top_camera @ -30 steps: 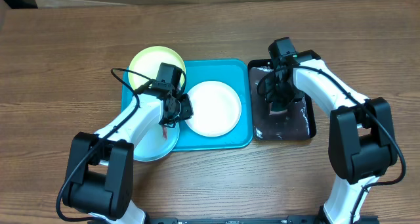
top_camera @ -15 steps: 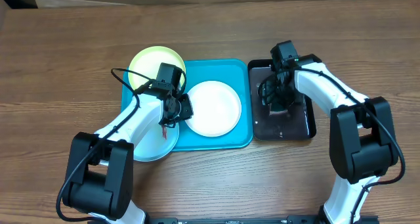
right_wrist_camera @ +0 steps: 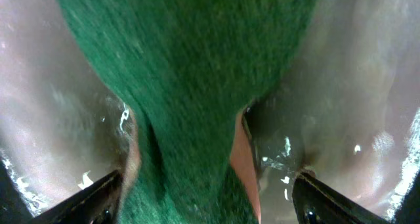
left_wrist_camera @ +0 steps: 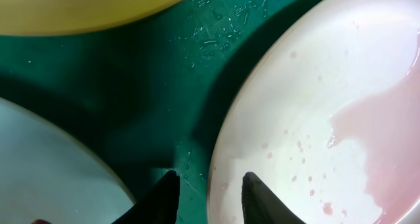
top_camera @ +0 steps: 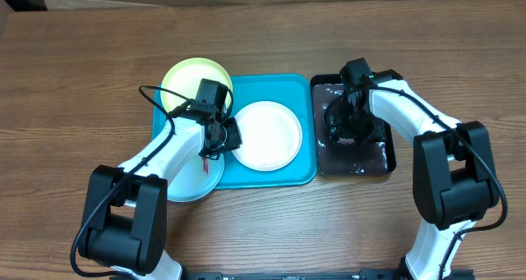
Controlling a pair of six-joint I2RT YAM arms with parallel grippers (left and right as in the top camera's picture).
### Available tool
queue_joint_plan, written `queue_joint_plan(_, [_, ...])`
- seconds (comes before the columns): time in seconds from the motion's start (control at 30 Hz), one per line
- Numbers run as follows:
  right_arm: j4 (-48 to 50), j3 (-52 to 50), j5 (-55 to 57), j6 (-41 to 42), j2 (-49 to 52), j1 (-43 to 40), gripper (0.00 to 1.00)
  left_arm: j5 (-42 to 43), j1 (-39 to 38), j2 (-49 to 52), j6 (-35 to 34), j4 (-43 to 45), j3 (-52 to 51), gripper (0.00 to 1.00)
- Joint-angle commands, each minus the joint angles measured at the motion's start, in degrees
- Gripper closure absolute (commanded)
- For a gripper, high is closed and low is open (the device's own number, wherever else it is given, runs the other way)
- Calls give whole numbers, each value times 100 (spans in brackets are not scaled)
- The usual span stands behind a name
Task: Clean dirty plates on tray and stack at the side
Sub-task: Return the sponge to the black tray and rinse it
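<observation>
We find the white plate (top_camera: pixel 265 135) on the turquoise tray (top_camera: pixel 271 87), with its rim passing between the fingers (left_wrist_camera: pixel 165 194) of the left gripper (left_wrist_camera: pixel 210 188). These fingers stand apart, one over the tray floor outside the rim and one over the plate's inner slope, with a gap visible on each side of the rim. A thin pink watery film and small droplets cover the plate surface ahead of and to the right of the inner finger. The pale yellow plate (top_camera: pixel 191 79) lies ahead of the left fingers, across a wet strip of tray floor. The light blue plate (top_camera: pixel 196 185) lies just beside the outer finger, on the side away from the white plate, partly under the left arm and reaching over the tray's near left corner. The right gripper (top_camera: pixel 345 124) is low over the wet black tray (top_camera: pixel 386 149), which sits just beside the turquoise tray. A green scouring pad (right_wrist_camera: pixel 190 73) runs forward from between the right fingers (right_wrist_camera: pixel 98 198); we cannot tell whether they clamp it. Both trays rest on the wooden table (top_camera: pixel 82 58).
</observation>
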Motion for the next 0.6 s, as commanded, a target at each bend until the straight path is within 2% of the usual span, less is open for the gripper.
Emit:
queue_joint_plan(0.0, [-63, 61, -26, -9, 7, -22, 63, 22, -15, 50, -37, -28, 103, 66])
queue_joint_plan(0.03, [-13, 33, -28, -44, 7, -22, 82, 20, -15, 50, -37, -39, 103, 66])
queue_joint_plan(0.07, [50, 13, -26, -44, 7, -22, 82, 22, -15, 50, -37, -42, 103, 66])
queue_joint_plan(0.1, [116, 7, -28, -44, 7, -22, 67, 20, -15, 50, -37, -44, 103, 66])
queue_joint_plan(0.13, [157, 17, -28, -42, 7, -22, 38, 20, -15, 50, -35, -44, 103, 66])
queue_joint_plan(0.17, [164, 48, -26, -42, 7, -28, 16, 22, -15, 50, -37, -44, 103, 66])
queue_joint_plan(0.2, [151, 109, -26, -42, 7, -35, 6, 22, -15, 50, -37, -46, 103, 66])
queue_joint_plan(0.23, [144, 170, -26, -42, 7, -46, 2, 22, -15, 50, -37, -44, 103, 66])
queue_joint_plan(0.57, [-87, 981, 17, -39, -7, -153, 0, -7, -31, 55, -35, -42, 103, 66])
